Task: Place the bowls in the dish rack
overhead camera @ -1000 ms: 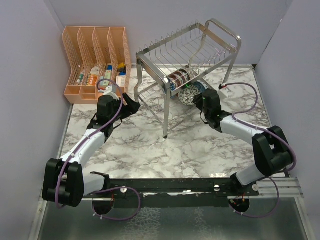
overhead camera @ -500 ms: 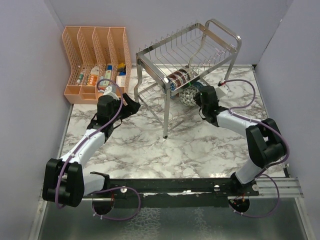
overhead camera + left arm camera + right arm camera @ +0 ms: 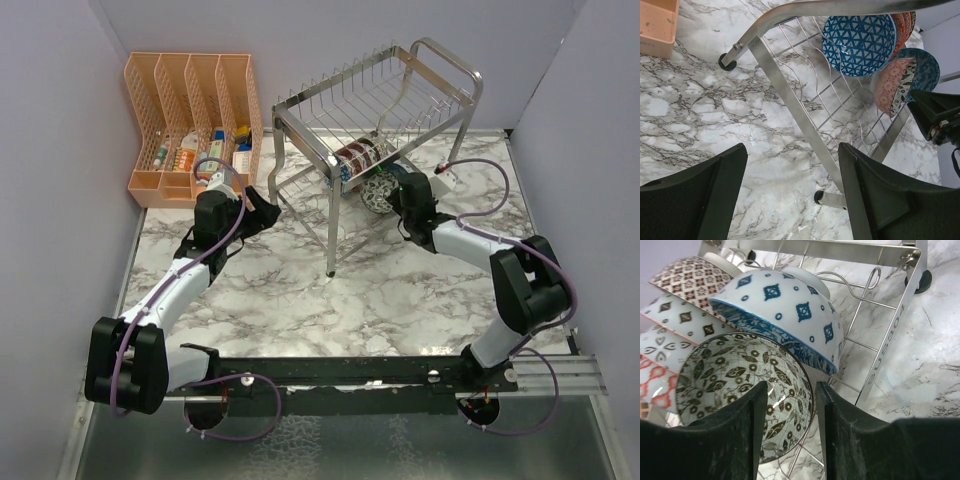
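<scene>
Top external: a second ago the right gripper (image 3: 393,193) was already in at the dish rack (image 3: 446,58). It has since moved only a little, and the grey leaf-patterned bowl (image 3: 377,192) just ahead of its jaws still stands on edge at the end of the bowl row (image 3: 355,158). The left gripper (image 3: 266,211) has not moved. It sits between the orange organiser (image 3: 190,90) on one side and the rack's near leg on the other, with bare worktop (image 3: 380,290) behind both arms.

Left wrist: the left gripper's (image 3: 790,150) jaws stand wide apart with nothing between them. The rack's slanted leg (image 3: 790,100) and lower wire shelf run ahead of them. The blue bowl (image 3: 860,37) and the red-pink bowl (image 3: 892,87) stand on edge far ahead and to their right. Marble lies free to their left, up to the organiser's corner.

Right wrist: the right gripper's (image 3: 789,387) jaws are partly apart on either side of the grey bowl's (image 3: 735,385) rim. I cannot tell whether they press on it. The blue-dotted bowl (image 3: 785,315) leans just above them, and more bowls are stacked to their left. The rack's frame rail (image 3: 885,340) closes in at their right, with open worktop beyond it.
</scene>
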